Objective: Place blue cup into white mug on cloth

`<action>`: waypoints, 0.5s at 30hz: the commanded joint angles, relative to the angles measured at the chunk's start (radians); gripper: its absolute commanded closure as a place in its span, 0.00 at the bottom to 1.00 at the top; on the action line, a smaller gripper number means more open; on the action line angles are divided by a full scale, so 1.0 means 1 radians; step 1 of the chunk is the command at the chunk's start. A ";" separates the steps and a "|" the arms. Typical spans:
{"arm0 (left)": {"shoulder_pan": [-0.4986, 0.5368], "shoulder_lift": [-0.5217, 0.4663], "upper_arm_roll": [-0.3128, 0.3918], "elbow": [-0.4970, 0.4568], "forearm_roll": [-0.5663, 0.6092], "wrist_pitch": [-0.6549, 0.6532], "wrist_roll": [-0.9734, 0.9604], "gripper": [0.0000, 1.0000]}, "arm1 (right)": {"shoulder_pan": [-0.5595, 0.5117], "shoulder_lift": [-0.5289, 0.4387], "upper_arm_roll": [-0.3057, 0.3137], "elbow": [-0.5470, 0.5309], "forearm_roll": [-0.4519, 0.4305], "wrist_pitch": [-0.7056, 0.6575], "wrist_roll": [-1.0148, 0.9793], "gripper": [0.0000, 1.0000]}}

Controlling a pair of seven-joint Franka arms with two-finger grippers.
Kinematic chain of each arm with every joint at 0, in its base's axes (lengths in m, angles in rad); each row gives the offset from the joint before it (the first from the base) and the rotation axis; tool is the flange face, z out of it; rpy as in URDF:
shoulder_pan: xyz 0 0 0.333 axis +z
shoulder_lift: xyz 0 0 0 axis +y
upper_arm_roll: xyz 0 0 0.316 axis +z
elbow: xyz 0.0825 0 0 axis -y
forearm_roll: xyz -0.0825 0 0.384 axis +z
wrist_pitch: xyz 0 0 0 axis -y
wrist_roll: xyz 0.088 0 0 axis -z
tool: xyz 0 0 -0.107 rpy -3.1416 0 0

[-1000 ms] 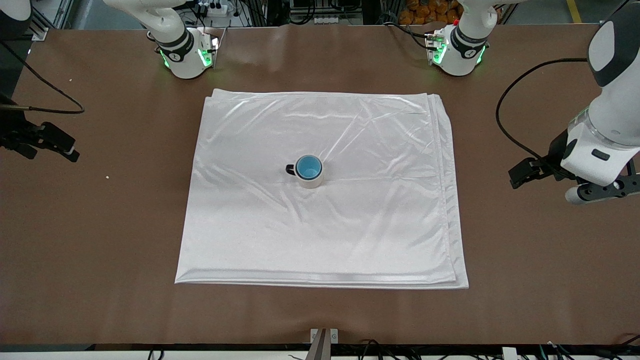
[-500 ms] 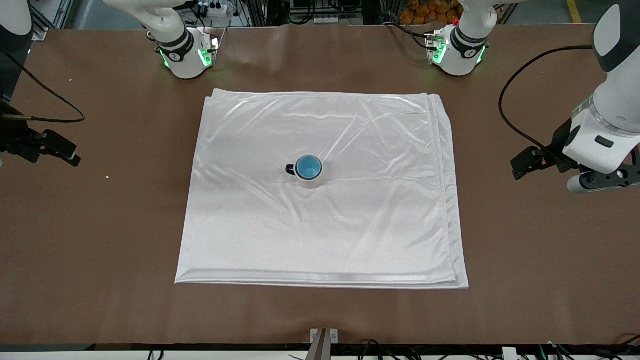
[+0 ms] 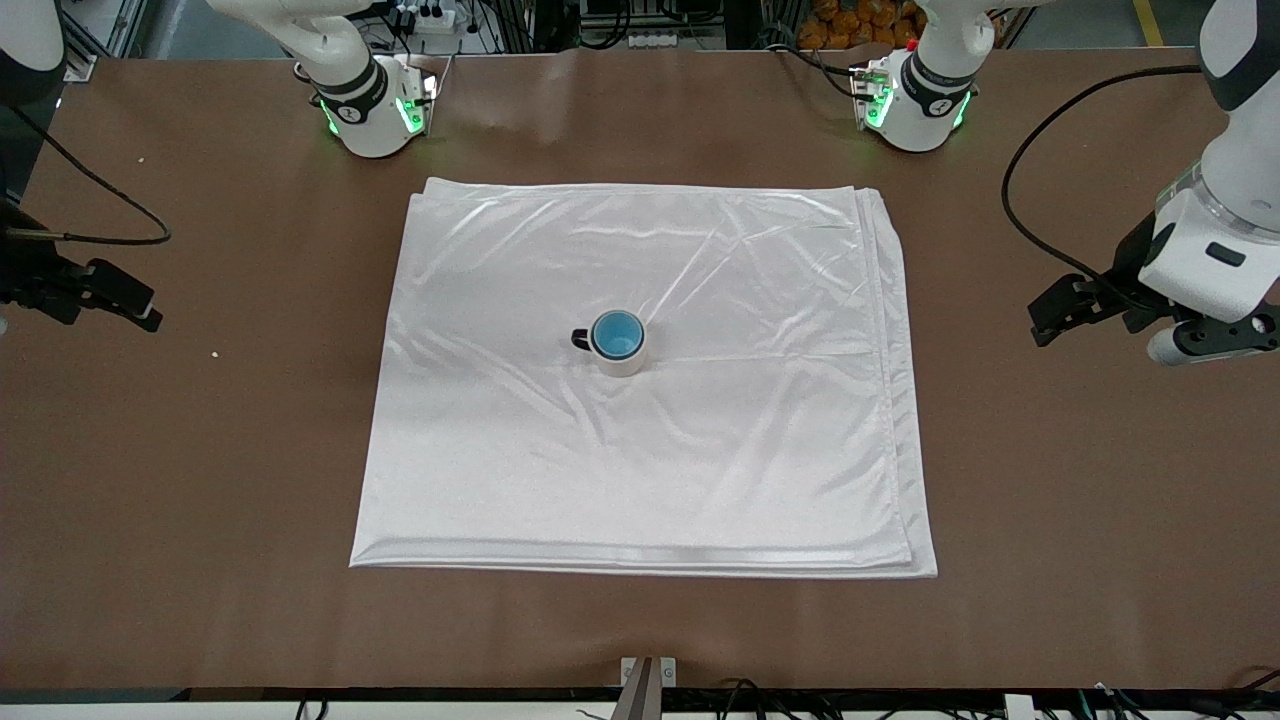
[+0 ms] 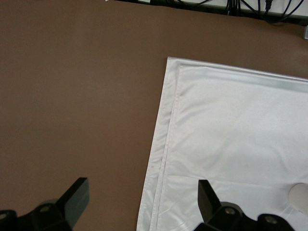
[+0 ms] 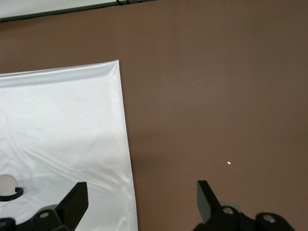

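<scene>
The blue cup point(image 3: 617, 333) sits upright inside the white mug point(image 3: 622, 360), whose black handle points toward the right arm's end. The mug stands near the middle of the white cloth point(image 3: 640, 450). My left gripper point(image 4: 142, 202) is open and empty, up over the bare table beside the cloth's edge at the left arm's end point(image 3: 1190, 345). My right gripper point(image 5: 142, 202) is open and empty over the cloth's edge at the right arm's end, mostly out of the front view point(image 3: 60, 290). The mug's rim shows at the edge of both wrist views point(image 4: 301, 195) point(image 5: 6, 185).
The brown table point(image 3: 200, 500) surrounds the cloth on all sides. The two arm bases point(image 3: 370, 110) point(image 3: 915, 105) stand farther from the front camera than the cloth. Cables hang from both arms. A small white speck point(image 3: 214, 353) lies on the table.
The left arm has drawn up and outward, away from the cloth. The right arm has hardly moved. Cup, mug and cloth have not moved.
</scene>
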 commanded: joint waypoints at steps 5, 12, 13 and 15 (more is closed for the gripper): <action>0.024 -0.038 -0.004 -0.026 -0.017 -0.005 0.018 0.00 | -0.006 0.000 0.001 0.017 0.012 -0.014 -0.003 0.00; 0.026 -0.035 -0.004 -0.023 -0.020 -0.002 0.073 0.00 | -0.004 -0.001 0.001 0.017 0.012 -0.014 -0.003 0.00; 0.026 -0.036 -0.004 -0.023 -0.023 -0.001 0.076 0.00 | -0.004 -0.001 0.001 0.017 0.012 -0.014 -0.003 0.00; 0.024 -0.036 -0.002 -0.023 -0.023 -0.001 0.076 0.00 | -0.004 0.000 0.001 0.017 0.012 -0.014 -0.003 0.00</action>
